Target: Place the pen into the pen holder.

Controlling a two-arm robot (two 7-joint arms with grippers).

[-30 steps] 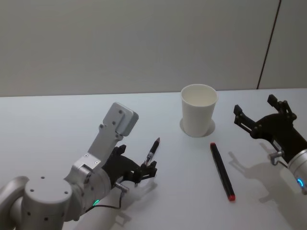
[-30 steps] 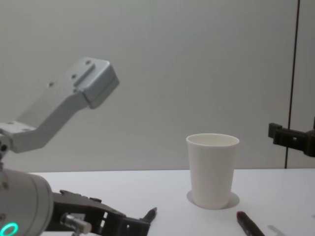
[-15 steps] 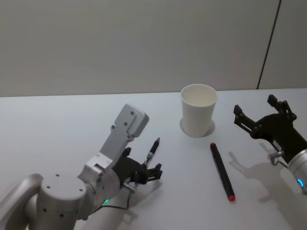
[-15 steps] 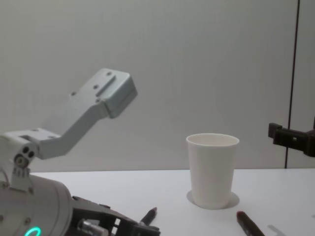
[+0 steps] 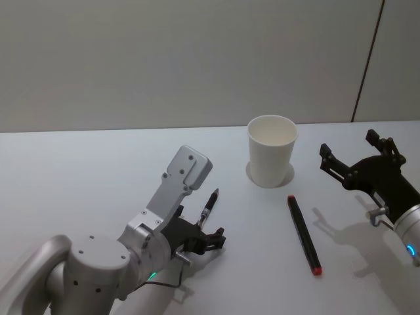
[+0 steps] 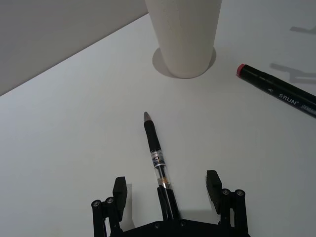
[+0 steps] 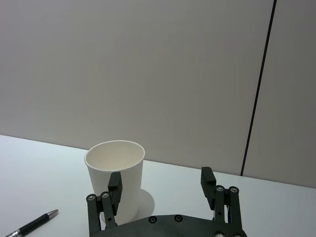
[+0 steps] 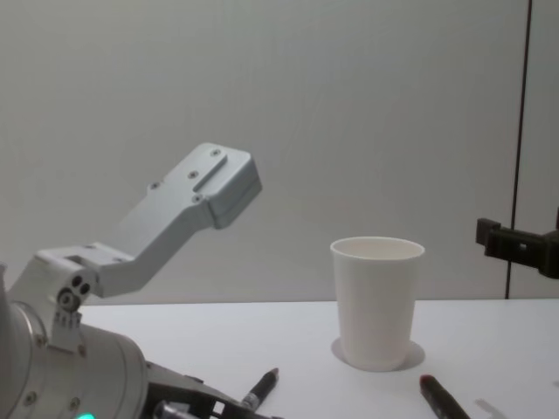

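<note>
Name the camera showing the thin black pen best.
Left wrist view: the thin black pen lies almost whole between the open left gripper's fingers. Head view shows it small, chest view its front part, right wrist view one end.

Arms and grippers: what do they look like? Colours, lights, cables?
The left arm is light grey, with rounded joints and a boxy link dotted with small screws. The right arm shows the same grey at its wrist. The left gripper and right gripper are black, each with two flat parallel fingers. A green light and thin black cable mark the left wrist, a blue light the right.
</note>
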